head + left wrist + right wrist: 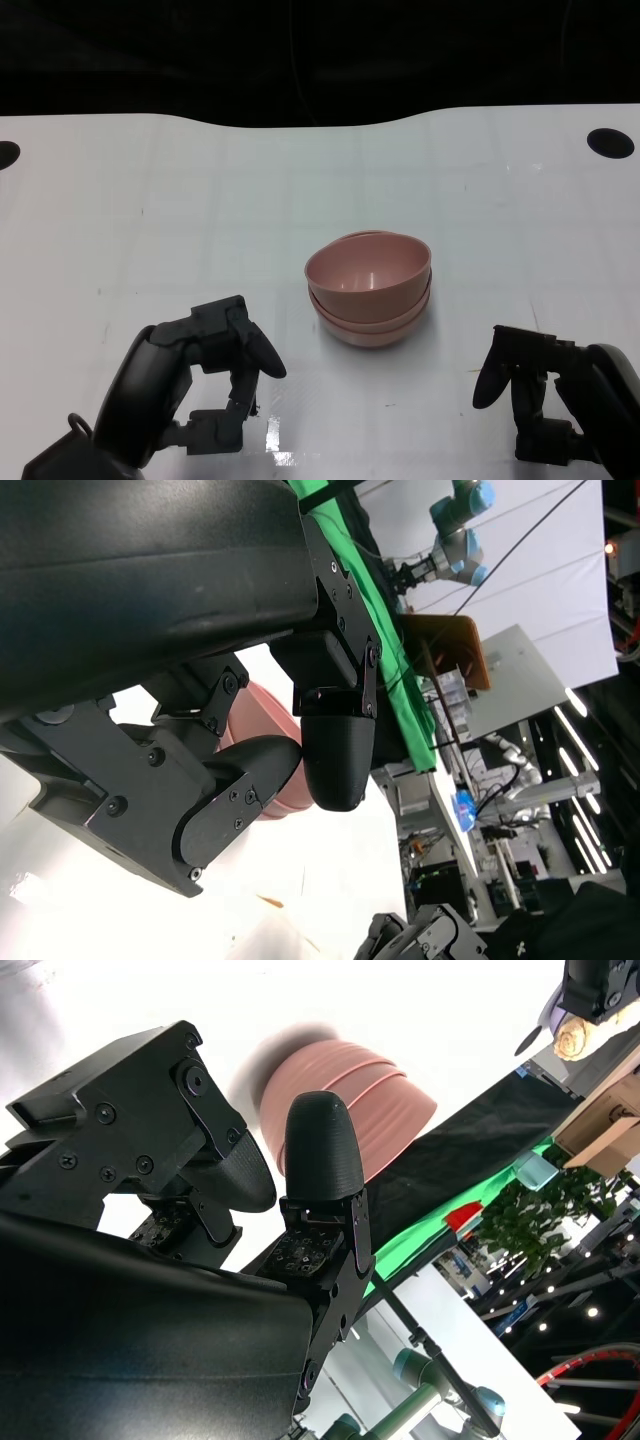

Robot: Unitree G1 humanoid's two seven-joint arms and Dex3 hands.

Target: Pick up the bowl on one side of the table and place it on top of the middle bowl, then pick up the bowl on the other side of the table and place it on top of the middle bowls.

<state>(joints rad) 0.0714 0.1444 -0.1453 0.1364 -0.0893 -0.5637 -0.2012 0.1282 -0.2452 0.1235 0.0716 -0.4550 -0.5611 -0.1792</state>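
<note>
A stack of pink bowls stands in the middle of the white table, the top bowl tilted a little in the ones below. The stack also shows beyond the fingers in the left wrist view and as nested pink rims in the right wrist view. My left hand hovers low at the front left, fingers closed, holding nothing. At the front right my right hand is likewise empty with its fingers closed. Both hands are clear of the stack.
Two dark round holes lie in the table near its far corners, one at the right and one at the left. The table's far edge meets a black backdrop. My right hand shows in the left wrist view.
</note>
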